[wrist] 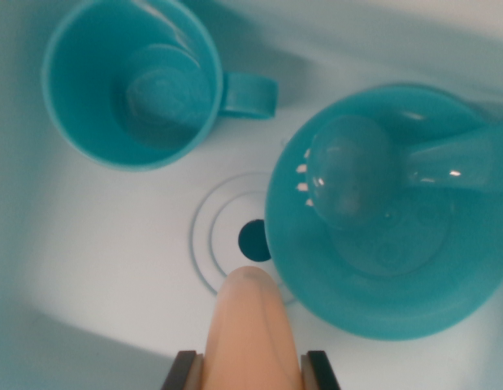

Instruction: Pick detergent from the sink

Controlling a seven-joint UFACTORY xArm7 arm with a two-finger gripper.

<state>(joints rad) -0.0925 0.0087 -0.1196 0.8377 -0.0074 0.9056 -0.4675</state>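
Plainly, the pale white moulded sink basin (113, 268) fills the whole wrist view, its drain hole (253, 240) ringed by shallow circular ridges near the middle; a wide teal plastic bowl (381, 292) sits in it on the wrist view's right, its rim reaching just beside the drain, and a teal plastic ladle-like spoon (353, 175) lies inside that bowl, scoop toward the centre and handle running off to the right edge; a teal plastic cup (129, 81) stands upright in the basin at upper left, its handle pointing toward the bowl, well apart from the drain.

Smaller than these, and closest to the camera, is the peach-coloured rounded plastic detergent bottle (253, 333); it rises from the bottom edge at centre, its long axis running straight up the picture, its rounded end overlapping the drain and lying just beside the bowl's rim; whether that end touches the bowl I cannot tell.

So the task's thing lies not away from the gripper (255, 370) but directly between its jaws; the two dark fingers (184, 370) show only as stubs at the bottom edge, one on each side of the bottle, set narrowly against its flanks with no visible gap; the grip appears closed on the bottle. By my judgement the grasp is made and the coming move is a straight lift along the bottle's axis, keeping clear of the bowl rim.
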